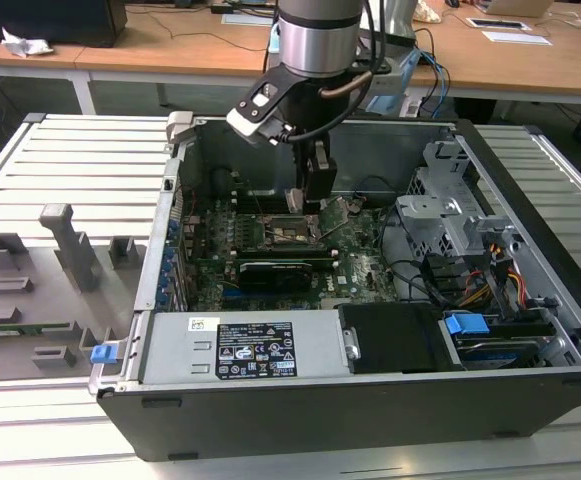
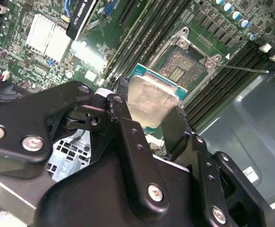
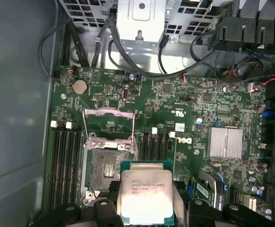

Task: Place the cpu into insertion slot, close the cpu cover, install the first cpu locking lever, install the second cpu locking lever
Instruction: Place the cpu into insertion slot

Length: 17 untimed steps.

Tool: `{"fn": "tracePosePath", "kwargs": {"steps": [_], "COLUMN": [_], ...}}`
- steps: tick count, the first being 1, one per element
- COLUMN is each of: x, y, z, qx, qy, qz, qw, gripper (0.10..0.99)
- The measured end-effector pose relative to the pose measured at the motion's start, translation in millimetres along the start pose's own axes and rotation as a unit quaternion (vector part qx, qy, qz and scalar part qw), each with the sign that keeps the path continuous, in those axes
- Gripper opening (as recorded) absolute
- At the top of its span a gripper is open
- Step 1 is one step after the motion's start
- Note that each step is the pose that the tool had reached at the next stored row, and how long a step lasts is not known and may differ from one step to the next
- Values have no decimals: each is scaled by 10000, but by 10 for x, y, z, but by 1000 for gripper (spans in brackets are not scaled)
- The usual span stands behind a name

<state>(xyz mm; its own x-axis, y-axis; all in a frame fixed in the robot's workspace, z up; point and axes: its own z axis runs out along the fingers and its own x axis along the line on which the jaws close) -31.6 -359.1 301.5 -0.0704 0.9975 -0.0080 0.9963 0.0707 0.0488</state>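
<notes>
End effector [image 2: 149,113] clamped on cpu [image 3: 144,191], near uncovered insertion slot [image 3: 106,168].

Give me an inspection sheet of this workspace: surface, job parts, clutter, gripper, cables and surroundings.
Surface: slatted metal table carrying an open computer case.
Job's things: cpu held clear of the empty insertion slot; cpu cover raised open.
Clutter: grey fixtures on the exterior view's left.
Gripper: gripper shut on the cpu.
Cables: black cables inside the case.
Surroundings: wooden desks behind.
</notes>
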Motion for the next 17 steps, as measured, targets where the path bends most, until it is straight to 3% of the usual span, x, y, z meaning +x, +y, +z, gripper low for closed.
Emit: {"fn": "tracePosePath", "kwargs": {"steps": [7, 17], "x": [25, 148], "y": [-14, -17], "z": [94, 183], "qx": [0, 1], "qy": [-6, -10], "qz": [4, 83], "qw": [10000, 10000], "gripper": [525, 525]}}
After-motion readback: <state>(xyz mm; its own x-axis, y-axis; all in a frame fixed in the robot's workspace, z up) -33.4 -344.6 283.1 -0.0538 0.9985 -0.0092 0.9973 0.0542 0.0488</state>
